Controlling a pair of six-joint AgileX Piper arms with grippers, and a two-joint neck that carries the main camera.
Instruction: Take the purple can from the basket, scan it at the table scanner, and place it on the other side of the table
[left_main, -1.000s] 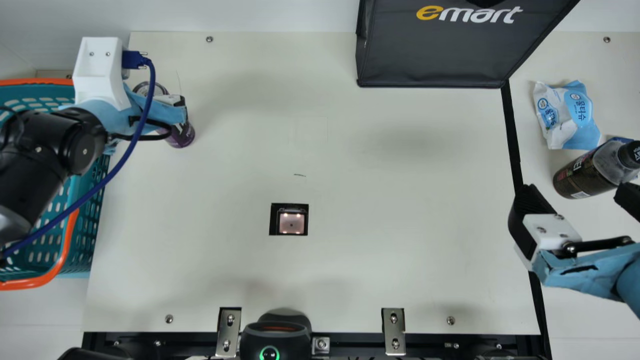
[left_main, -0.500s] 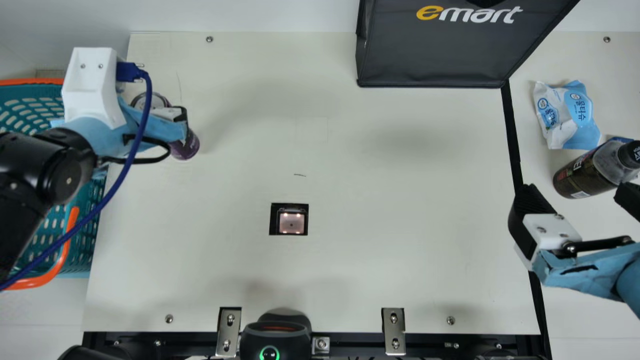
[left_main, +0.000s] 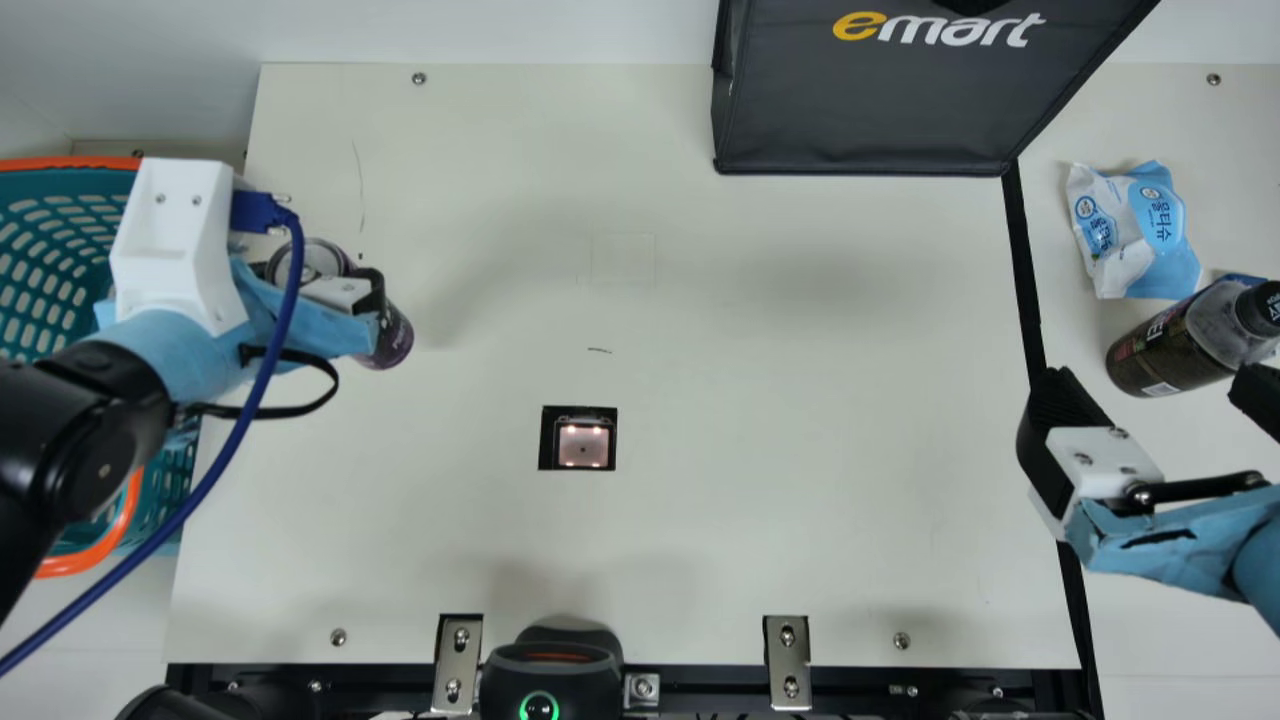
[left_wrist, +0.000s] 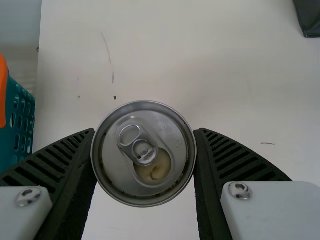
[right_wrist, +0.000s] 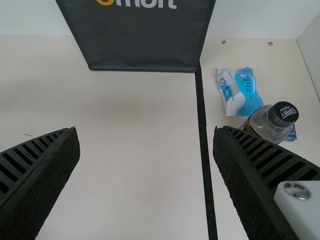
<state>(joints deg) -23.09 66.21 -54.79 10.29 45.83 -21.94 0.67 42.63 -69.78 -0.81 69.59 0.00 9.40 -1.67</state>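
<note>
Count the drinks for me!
2. The purple metal can is between the jaws of the left gripper; the brown plastic bottle with a black cap is at the right. An arm covers part of the teal plastic basket, so more may hide there.

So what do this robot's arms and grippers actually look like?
My left arm has rounded black joints, a light-blue covering, a blocky white housing with a thick dark-blue cable and a thin black cable loop. My right arm has a similar light-blue covering, marked with a dark streak. Left gripper and right gripper both have ribbed black fingers and white plates with silver screws.
</note>
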